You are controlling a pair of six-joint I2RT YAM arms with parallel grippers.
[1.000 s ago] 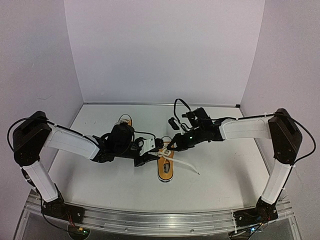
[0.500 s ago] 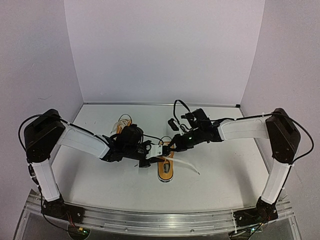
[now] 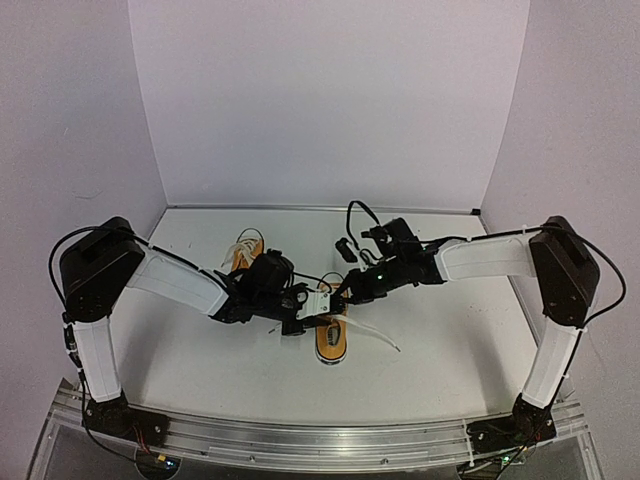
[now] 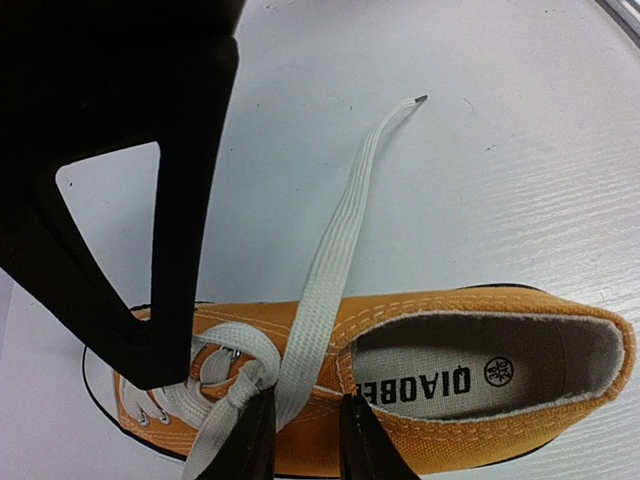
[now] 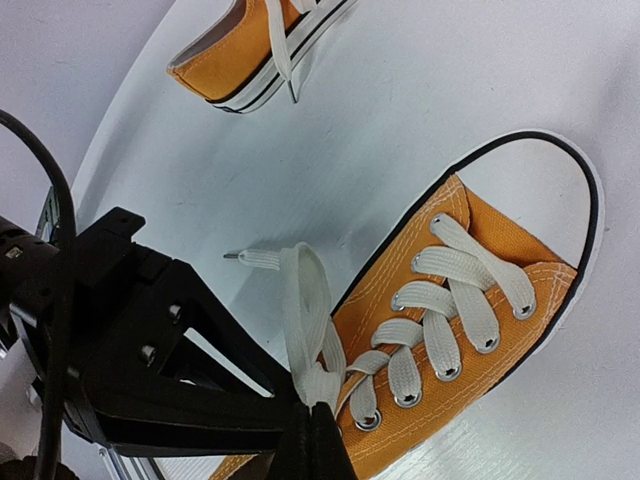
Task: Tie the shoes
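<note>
So, top view: two shoes. The near shoe (image 3: 331, 340) sits under the meeting left gripper (image 3: 312, 312) and right gripper (image 3: 340, 293); the far shoe (image 3: 250, 243) lies behind the left arm.

Left wrist: one shoe (image 4: 480, 420). One loose lace (image 4: 340, 240) runs between the left gripper's (image 4: 305, 440) narrow jaws, with a gap showing.

Right wrist: two shoes (image 5: 470, 330) (image 5: 225, 60). The right gripper (image 5: 312, 440) is pinched onto one lace end (image 5: 305, 310).

Left pincer (image 3: 318, 306) and right pincer (image 3: 341, 293) tip to tip over the near shoe (image 3: 331, 341), one lace (image 3: 376, 334) loose to its right
</note>
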